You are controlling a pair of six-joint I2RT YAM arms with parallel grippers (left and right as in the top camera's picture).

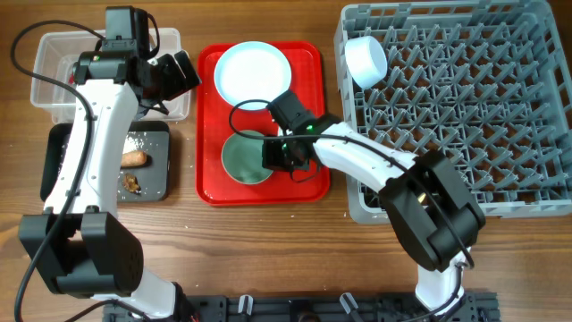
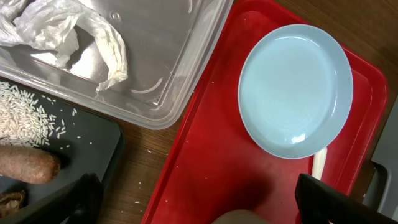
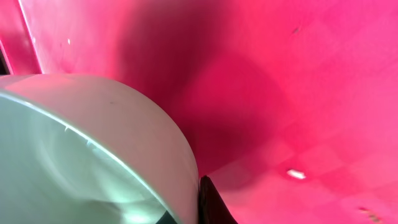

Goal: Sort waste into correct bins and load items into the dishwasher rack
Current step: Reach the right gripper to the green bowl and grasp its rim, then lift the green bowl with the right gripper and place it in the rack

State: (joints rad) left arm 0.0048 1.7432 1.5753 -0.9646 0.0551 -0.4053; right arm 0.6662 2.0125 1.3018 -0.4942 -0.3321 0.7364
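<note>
A pale green bowl (image 1: 243, 159) sits on the red tray (image 1: 308, 183). My right gripper (image 1: 279, 154) grips its right rim; in the right wrist view one finger presses the outer wall (image 3: 93, 143), and the gripper (image 3: 186, 210) is shut on it. A pale blue plate (image 1: 253, 73) lies at the tray's back, with a white spoon (image 2: 319, 165) beside it. My left gripper (image 1: 174, 76) is open and empty (image 2: 205, 208) over the tray's left edge. Another bowl (image 1: 365, 61) stands in the grey rack (image 1: 465, 116). The yellow cup and red wrapper are not visible.
The clear tub (image 1: 54, 85) at the back left holds crumpled white paper (image 2: 68, 31). The black tray (image 1: 63, 170) in front of it holds rice (image 2: 25, 115), a sausage piece (image 1: 134, 159) and dark crumbs (image 1: 131, 183). A few grains lie on the wooden table.
</note>
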